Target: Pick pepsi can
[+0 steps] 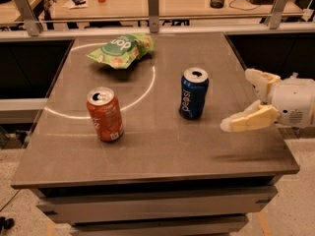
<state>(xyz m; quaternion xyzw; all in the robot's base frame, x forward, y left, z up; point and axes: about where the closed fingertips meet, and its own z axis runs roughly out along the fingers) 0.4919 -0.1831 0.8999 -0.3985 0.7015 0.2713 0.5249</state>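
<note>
The pepsi can (pixel 194 93) is dark blue with white lettering and a silver top. It stands upright right of the middle of the grey table (pixel 162 146). My gripper (pixel 244 98) is at the right edge of the table, to the right of the can and clear of it. Its two cream fingers are spread apart, one reaching toward the can, and hold nothing.
An orange-red can (pixel 105 114) stands upright at the left of the table. A green chip bag (pixel 121 49) lies at the back. A white curved line marks the tabletop. A rail with metal posts (pixel 153 4) runs behind the table.
</note>
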